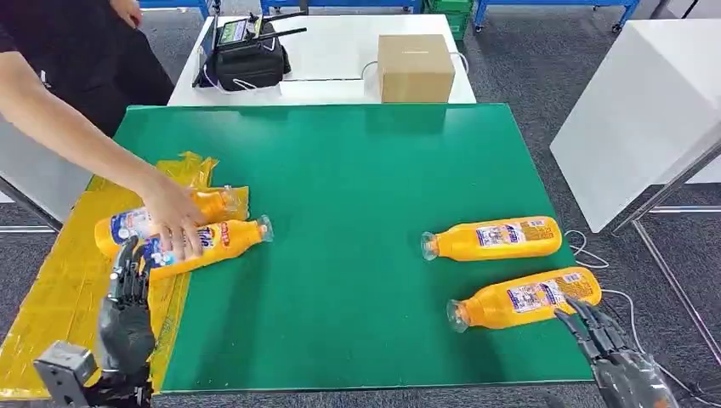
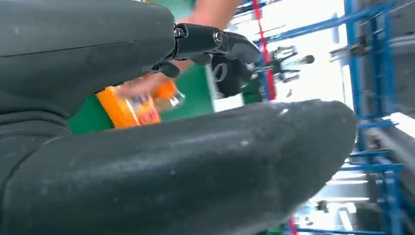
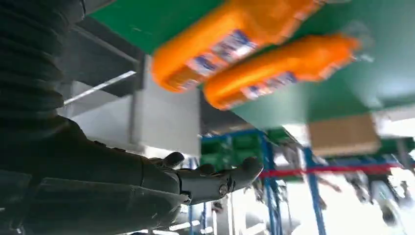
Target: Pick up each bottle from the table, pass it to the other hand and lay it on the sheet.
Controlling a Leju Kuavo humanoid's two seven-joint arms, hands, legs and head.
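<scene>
Orange bottles lie on their sides on the green table [image 1: 357, 153]. The near right bottle [image 1: 527, 297] and far right bottle [image 1: 493, 239] have their long axes running left to right, caps toward the table centre. The right hand [image 1: 608, 344], spread and holding nothing, hovers just beside the near bottle's base. The left hand [image 1: 127, 297], also empty with fingers apart, is near the yellow sheet [image 1: 59, 289], where a person's hand [image 1: 174, 221] rests on two more bottles [image 1: 212, 240]. Risk: a round bottle may roll from an off-centre grasp; the left hand may strike the person's hand.
</scene>
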